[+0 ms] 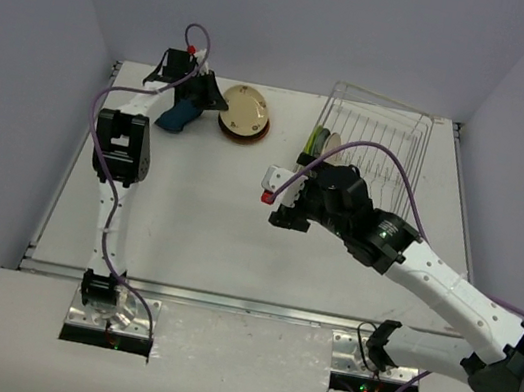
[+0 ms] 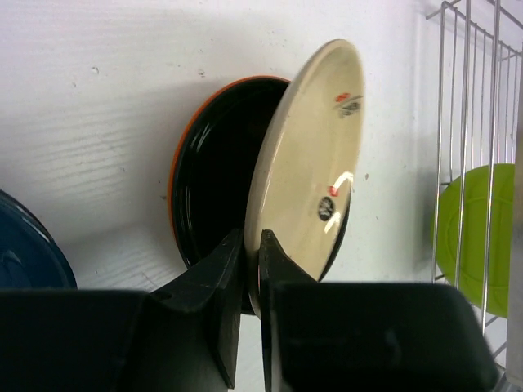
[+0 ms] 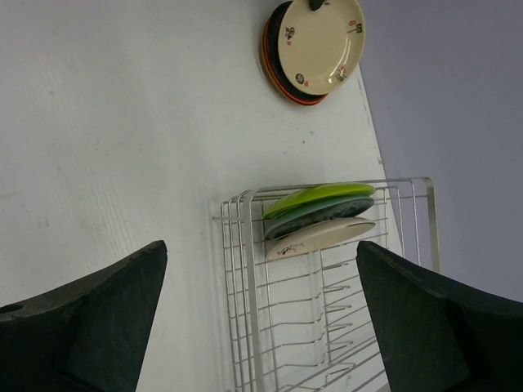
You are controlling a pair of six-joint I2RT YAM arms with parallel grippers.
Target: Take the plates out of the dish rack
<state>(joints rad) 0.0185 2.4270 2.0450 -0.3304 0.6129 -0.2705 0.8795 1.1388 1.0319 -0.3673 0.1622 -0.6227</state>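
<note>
Well left of the dish rack (image 1: 383, 134), the blue teardrop plate (image 1: 176, 118) lies on the counter (image 1: 198, 215), long axis diagonal. Nearer the rack, the left tool (image 2: 249, 241) pinches the cream plate (image 2: 306, 163) by its rim; only its wrist view shows that plate tilted off the orange-rimmed black plate (image 2: 216, 163). The right tool (image 3: 261, 310) gapes wide and empty before the rack's three edge-standing plates (image 3: 319, 214).

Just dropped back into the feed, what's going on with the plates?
The left gripper is shut on the rim of a cream plate, holding it tilted over a black plate with an orange rim on the table, with a dark blue plate beside them. The right gripper hangs open facing the dish rack, touching nothing. Three plates stand in the rack, one of them lime green.
</note>
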